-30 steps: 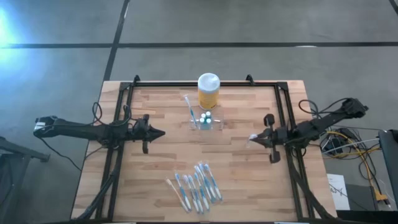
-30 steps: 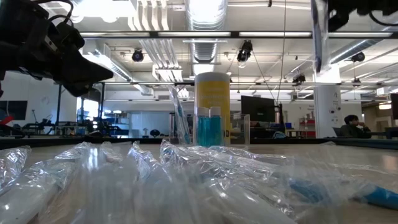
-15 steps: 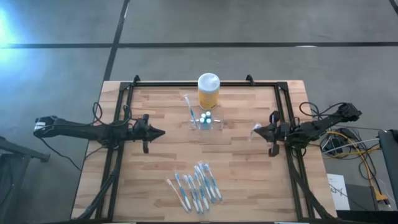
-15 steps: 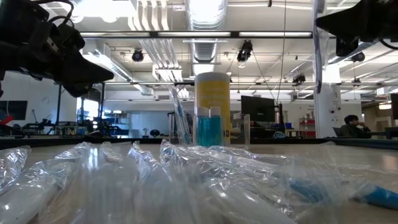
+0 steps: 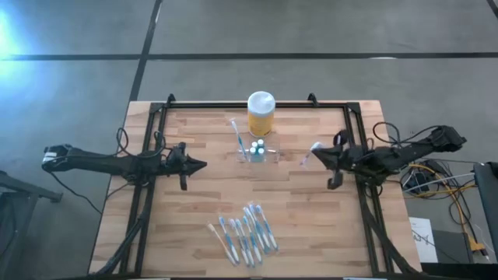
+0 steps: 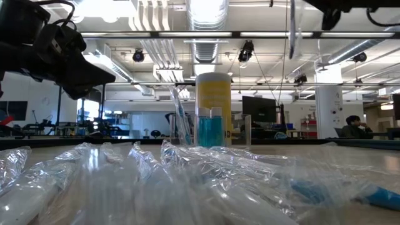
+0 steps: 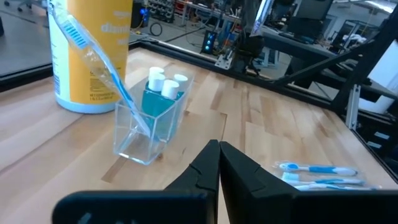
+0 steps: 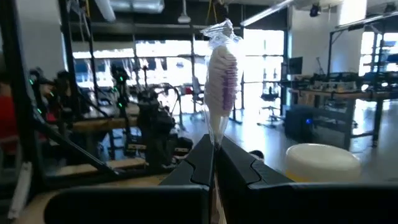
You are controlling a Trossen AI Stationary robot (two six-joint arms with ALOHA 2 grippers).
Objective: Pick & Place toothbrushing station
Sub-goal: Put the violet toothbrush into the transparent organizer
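The toothbrushing station [image 5: 257,152] is a clear holder standing on the wood in front of the yellow jar [image 5: 261,113]. It holds blue white-capped tubes [image 7: 160,93] and one wrapped toothbrush [image 7: 93,56] leaning in a slot. My right gripper [image 5: 317,152] hovers right of the station, shut on a wrapped purple-bristled toothbrush [image 8: 220,74]. My left gripper [image 5: 204,165] waits shut and empty, left of the station. My right gripper pinches the wrapped toothbrush between its two fingers at the neck just under the head [image 8: 214,138]. The fingers come roughly level from the table's right and lie across the brush. It stands upright, head up, with its handle [image 6: 292,34] hanging below, clear of the table.
Several wrapped toothbrushes [image 5: 244,233] lie in a bunch near the table's front edge. Dark frame rails [image 5: 152,140] run along the table's left, right and far sides. Bare wood lies between the station and my right gripper.
My right gripper has risen and gone toward the table's far edge and the station, tipping its fingers upward. The wrapped toothbrush has gone with it, still upright and clear of the table.
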